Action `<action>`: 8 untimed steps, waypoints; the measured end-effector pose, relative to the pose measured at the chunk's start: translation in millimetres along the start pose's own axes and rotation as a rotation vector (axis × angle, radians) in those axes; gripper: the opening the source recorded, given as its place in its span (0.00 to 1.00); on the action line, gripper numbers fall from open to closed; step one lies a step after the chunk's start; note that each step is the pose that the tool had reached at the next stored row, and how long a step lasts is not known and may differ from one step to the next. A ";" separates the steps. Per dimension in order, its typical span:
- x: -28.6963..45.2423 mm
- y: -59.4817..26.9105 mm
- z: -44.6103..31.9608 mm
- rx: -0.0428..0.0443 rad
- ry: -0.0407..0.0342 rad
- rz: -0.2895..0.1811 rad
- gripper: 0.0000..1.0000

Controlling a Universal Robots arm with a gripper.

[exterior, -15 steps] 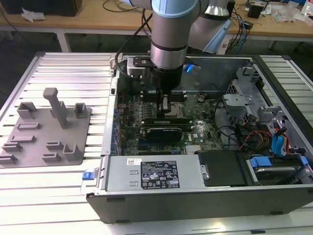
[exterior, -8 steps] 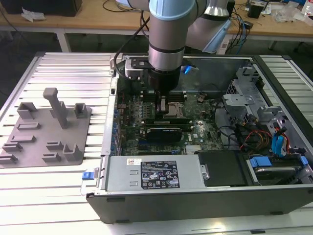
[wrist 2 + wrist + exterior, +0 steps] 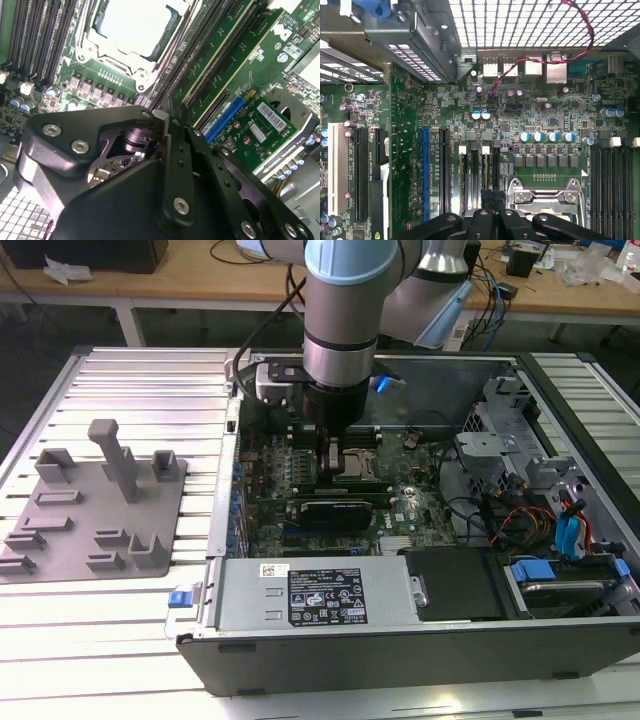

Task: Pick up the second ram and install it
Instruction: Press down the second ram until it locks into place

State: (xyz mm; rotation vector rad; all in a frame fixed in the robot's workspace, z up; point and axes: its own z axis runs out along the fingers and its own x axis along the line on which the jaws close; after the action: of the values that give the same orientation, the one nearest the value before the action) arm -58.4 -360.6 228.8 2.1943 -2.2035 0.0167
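— What does the exterior view give?

— The grey robot arm reaches down into the open dark metal computer case (image 3: 400, 650). Its black gripper (image 3: 334, 462) is low over the green motherboard in the middle of the frame, just beside the silver square CPU socket (image 3: 357, 462). On the exterior view's left lies a flat grey plastic holder tray (image 3: 90, 515).

— And the second wrist view?

— The gripper (image 3: 162, 117) is over the long black memory slots (image 3: 210, 55), next to the socket (image 3: 135, 30).

— The first wrist view?

— The gripper (image 3: 493, 197) sits at the slots (image 3: 475, 175), between a blue slot (image 3: 425, 175) and the socket (image 3: 547, 197).

— Pincer apart or together?

— Together. I can also pick out a thin green ram stick among the slots.
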 end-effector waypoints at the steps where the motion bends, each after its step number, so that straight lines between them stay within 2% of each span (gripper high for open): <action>1: 0.0 0.0 0.0 0.0000 0.0000 0.000 0.08; 4: -0.2 -0.2 -1.7 0.0012 -0.0016 0.000 0.08; 8: 0.5 0.3 -18.9 0.0000 0.0000 0.000 0.08</action>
State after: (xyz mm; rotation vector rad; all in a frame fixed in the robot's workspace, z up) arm -58.4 -360.6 247.7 2.1944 -2.2036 0.0167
